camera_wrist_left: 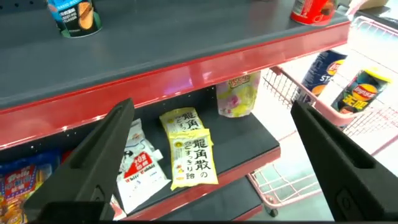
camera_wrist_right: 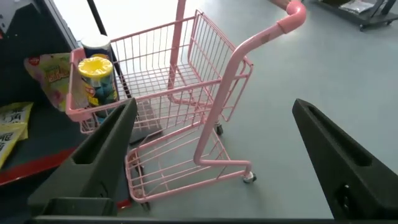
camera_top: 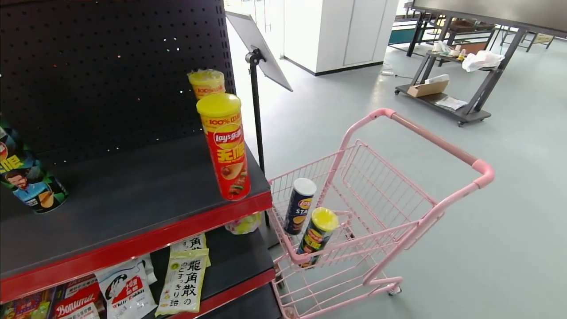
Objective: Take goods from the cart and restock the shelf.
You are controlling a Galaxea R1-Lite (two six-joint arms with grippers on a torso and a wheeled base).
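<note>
A pink cart point(camera_top: 398, 133) stands to the right of the shelf point(camera_top: 133, 195). In its basket lean a dark blue chip can with a white lid point(camera_top: 299, 206) and a dark can with a yellow lid point(camera_top: 316, 237). On the shelf's top board stand a red chip can with a yellow lid point(camera_top: 224, 148), another yellow-lidded can point(camera_top: 207, 83) behind it, and a green-black can point(camera_top: 26, 177) at the left. My left gripper point(camera_wrist_left: 208, 162) is open in front of the lower shelf. My right gripper point(camera_wrist_right: 214, 155) is open in front of the cart point(camera_wrist_right: 205, 93), whose yellow-lidded can point(camera_wrist_right: 98, 78) shows.
Snack bags point(camera_top: 184, 277) lie on the lower shelf, a pale bag point(camera_top: 243, 223) at its back. A stand with a tilted panel point(camera_top: 259, 48) rises behind the shelf corner. A dark trolley point(camera_top: 447, 95) stands far off on open grey floor.
</note>
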